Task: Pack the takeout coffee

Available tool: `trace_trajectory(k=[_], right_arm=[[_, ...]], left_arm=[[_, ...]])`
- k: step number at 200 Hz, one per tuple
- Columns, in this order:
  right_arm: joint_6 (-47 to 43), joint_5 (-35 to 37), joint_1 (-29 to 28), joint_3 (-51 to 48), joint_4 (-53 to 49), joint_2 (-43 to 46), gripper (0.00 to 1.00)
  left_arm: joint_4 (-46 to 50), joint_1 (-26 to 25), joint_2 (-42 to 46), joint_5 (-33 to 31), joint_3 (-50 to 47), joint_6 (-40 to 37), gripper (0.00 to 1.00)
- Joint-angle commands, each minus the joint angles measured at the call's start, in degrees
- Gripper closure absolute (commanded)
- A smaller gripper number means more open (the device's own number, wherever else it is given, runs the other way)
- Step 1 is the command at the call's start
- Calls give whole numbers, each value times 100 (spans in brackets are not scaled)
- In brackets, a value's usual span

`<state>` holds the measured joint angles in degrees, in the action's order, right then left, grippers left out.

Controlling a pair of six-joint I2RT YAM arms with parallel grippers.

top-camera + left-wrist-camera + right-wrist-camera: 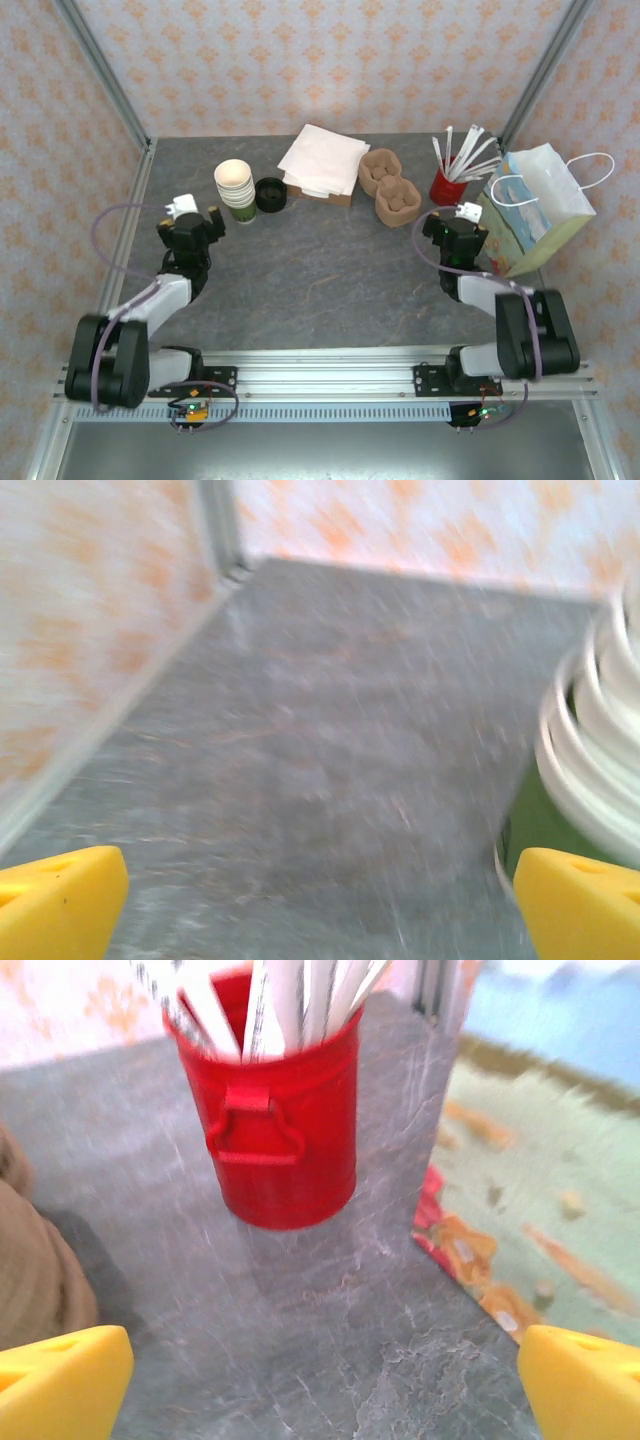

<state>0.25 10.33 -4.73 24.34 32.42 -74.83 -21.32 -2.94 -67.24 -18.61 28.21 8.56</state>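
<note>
**Both end effectors released; takeout coffee not made out**

Where a lidded green cup stood, I could not tell. A stack of lidless green paper cups (233, 185) stood just beside round black plastic lids (270, 193) on the grey surface (320, 290). The left end effector (320, 905) near the stack and the right end effector (320, 1385) facing a red metal tin of straws (280, 1130) gaped wide, grasping nothing.

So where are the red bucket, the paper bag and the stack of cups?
red bucket (300, 1175), right wrist view, front wall.
paper bag (520, 235), top view, printed side.
stack of cups (233, 178), top view, inside of top cup.
</note>
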Motion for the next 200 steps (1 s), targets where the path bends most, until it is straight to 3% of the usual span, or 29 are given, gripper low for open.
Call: trace_trajectory(k=[1,9,29,48,65,91,117,200], right_arm=[[663,507,-88,300,-1379,826,1],[753,493,-189,401,-1806,1154,1],[847,369,-472,473,-2452,2016,1],[905,37,-652,784,-3090,2646,0],[871,-426,-917,1370,-3658,2663,0],[680,-922,-1554,2334,-4364,2059,2],[584,-1110,-2018,2831,-4600,1540,2],[779,-1376,-2223,2797,-4413,1130,2]], left_arm=[[2148,39,768,-1301,455,1539,0],[2652,39,967,-1037,707,1854,0],[3229,30,1057,475,1392,2120,5],[4091,14,559,1402,2400,2080,9],[4676,-40,-75,1860,3220,1728,14],[5394,-38,-1042,2091,4156,1341,29],[5931,-30,-1721,2056,4920,1027,37],[6377,11,-2988,2190,6172,779,70]])
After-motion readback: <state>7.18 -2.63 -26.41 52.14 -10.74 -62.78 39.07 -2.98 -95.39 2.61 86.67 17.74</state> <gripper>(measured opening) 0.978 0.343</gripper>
